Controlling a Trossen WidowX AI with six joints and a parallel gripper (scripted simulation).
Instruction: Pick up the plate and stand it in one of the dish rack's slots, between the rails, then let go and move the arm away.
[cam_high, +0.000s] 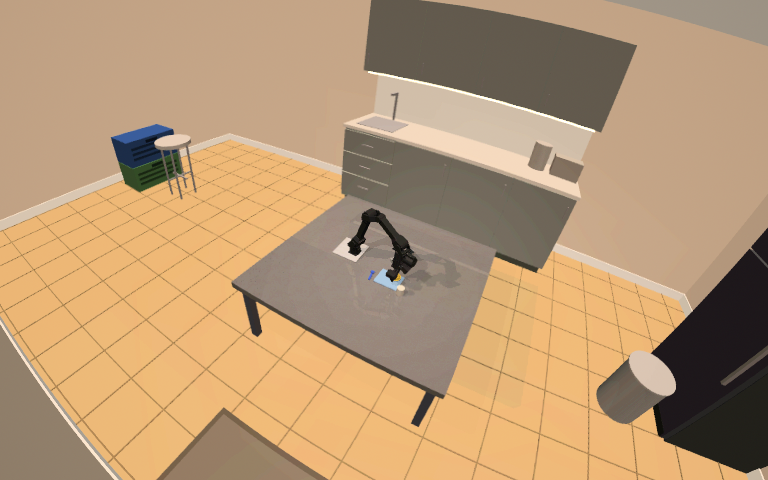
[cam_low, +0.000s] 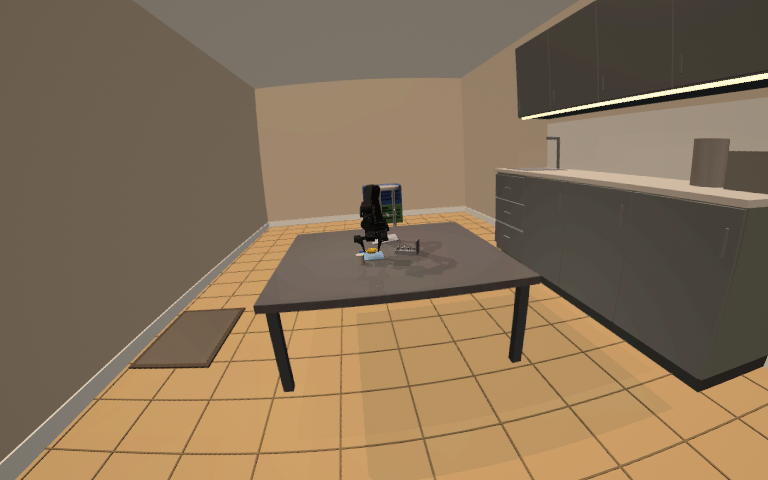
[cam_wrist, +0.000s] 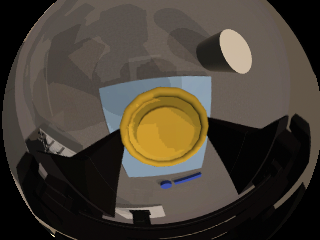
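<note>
Gripping round yellow plate (cam_high: 397, 277) (cam_low: 371, 250) (cam_wrist: 166, 131) in claw (cam_high: 394, 276) (cam_low: 372, 249) (cam_wrist: 164, 128), fingers clamped at opposite rims; raised lip, shallow center, over blue mat (cam_high: 384, 279) (cam_low: 373, 256) (cam_wrist: 114, 107).

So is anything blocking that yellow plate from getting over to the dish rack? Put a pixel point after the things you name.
Nothing visible stands between them. The tool (cam_high: 391, 277) (cam_low: 371, 249) (cam_wrist: 164, 128) grips the plate (cam_high: 397, 277) (cam_low: 371, 250) (cam_wrist: 167, 131), and the rack (cam_low: 417, 246) is off to one side. The pale cup (cam_high: 400, 290) (cam_low: 359, 258) (cam_wrist: 236, 51) stands nearby, away from that path.

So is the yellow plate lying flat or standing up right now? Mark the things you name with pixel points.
Flat: the wrist view looks down on the yellow plate (cam_high: 397, 277) (cam_low: 370, 250) (cam_wrist: 167, 131), its rim a near-full circle.
</note>
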